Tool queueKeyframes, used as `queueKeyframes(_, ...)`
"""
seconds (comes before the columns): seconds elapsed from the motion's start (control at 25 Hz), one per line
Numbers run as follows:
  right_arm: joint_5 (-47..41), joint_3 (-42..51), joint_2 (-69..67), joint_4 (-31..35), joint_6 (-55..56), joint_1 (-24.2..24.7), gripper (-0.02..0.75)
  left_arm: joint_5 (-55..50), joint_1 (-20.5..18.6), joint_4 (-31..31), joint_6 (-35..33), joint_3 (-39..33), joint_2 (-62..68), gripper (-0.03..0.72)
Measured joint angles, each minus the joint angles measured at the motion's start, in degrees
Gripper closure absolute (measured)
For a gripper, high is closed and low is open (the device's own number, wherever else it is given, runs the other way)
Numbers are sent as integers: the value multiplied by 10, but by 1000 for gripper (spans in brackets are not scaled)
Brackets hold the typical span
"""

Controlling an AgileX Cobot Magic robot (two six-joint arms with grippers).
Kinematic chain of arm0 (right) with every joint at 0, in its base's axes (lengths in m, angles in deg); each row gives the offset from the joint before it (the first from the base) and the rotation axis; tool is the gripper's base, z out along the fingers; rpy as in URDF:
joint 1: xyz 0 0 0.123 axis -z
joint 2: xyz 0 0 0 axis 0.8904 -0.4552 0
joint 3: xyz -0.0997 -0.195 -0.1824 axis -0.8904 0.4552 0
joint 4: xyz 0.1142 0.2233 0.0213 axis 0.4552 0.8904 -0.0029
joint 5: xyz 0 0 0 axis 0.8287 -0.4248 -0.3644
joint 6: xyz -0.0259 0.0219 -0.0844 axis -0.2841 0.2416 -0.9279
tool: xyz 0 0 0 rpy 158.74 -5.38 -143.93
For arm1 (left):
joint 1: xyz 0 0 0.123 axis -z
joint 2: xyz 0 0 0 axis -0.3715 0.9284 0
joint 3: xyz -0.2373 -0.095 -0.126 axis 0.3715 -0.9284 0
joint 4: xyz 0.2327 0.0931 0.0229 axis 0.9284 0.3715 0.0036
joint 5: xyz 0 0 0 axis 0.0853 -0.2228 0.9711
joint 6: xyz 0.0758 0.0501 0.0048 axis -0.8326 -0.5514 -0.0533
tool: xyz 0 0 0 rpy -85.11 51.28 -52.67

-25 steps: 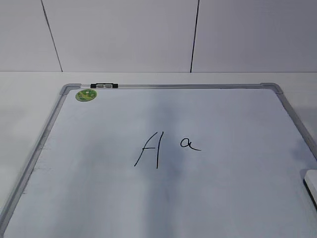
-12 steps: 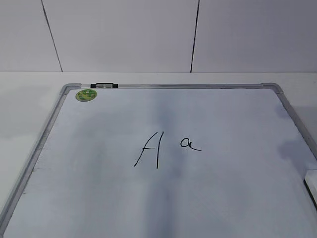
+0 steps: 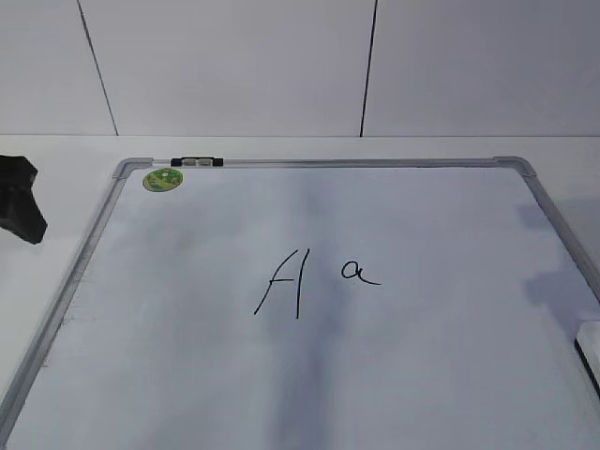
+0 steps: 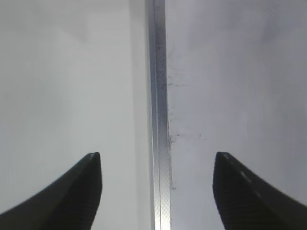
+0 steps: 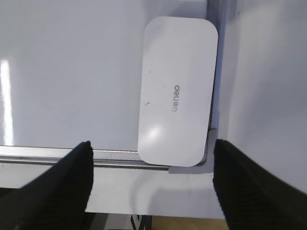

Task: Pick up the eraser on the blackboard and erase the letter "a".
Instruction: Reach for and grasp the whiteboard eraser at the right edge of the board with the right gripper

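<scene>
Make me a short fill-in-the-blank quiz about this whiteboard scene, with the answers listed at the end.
1. The eraser lies in a ____ of the blackboard.
2. The letter "a" sits to the ____ of the capital A in the exterior view.
3. The right gripper is ____, with nothing between its fingers.
4. The round sticker is ____.

Answers: corner; right; open; green

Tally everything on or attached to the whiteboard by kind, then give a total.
Marker letters: 2, capital A and the letter "a"
Erasers: 1, the eraser
Green stickers: 1
Frame clips: 1
Total: 5
</scene>
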Motion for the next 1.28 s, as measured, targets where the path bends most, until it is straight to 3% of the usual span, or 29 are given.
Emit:
queueKeyframes(0.84, 30, 0, -72, -17, -4, 0, 146, 28, 0, -7, -10, 30, 149, 146)
queueKeyframes(1.04, 49, 0, -103, -30, -10, 0, 87, 41, 0, -7, -11, 31, 161, 146)
queueKeyframes(1.28, 68, -1, -150, -35, -1, 0, 72, 53, 0, -7, -11, 31, 166, 146)
